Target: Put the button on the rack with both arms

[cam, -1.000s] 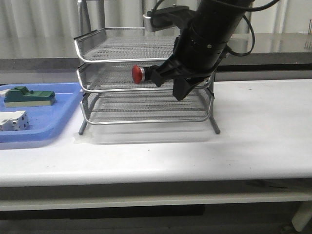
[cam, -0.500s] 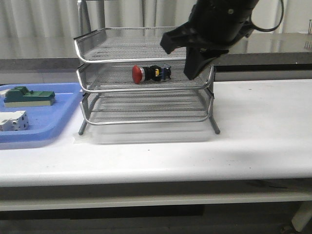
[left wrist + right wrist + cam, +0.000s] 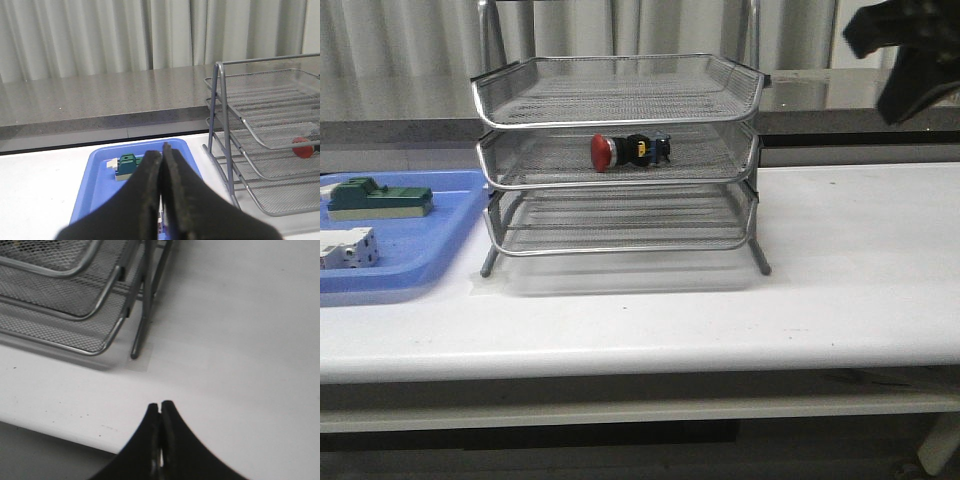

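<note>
Lying on its side in the middle tier of the rack (image 3: pixel 620 150), the button (image 3: pixel 630 150) points its red cap toward the robot's left, its black body with a yellow band and blue end trailing to the right. Nothing touches it. From the left wrist view only the red cap shows through the mesh (image 3: pixel 303 147).

The rack stands on the white table (image 3: pixel 840 280), three wire-mesh trays stacked, upper and lower tiers holding nothing visible.

The right gripper (image 3: pixel 160 407) is up and off to the right of the rack, well apart from it; in the front view the right arm (image 3: pixel 910 50) is just a dark shape at the top right corner. Its jaws are pressed together with nothing between them, hanging over bare table near the rack's front right leg (image 3: pixel 142 315).

The left gripper (image 3: pixel 163 150) also has its jaws closed tight, empty. It is held level, back from the blue tray (image 3: pixel 410 250), which lies on the table just to the left of the rack. The tray holds a green block (image 3: pixel 378 198) and a white block (image 3: pixel 348 247), apart from each other.

Behind the table: a grey counter (image 3: pixel 100 95) and pale curtains (image 3: pixel 100 35).
</note>
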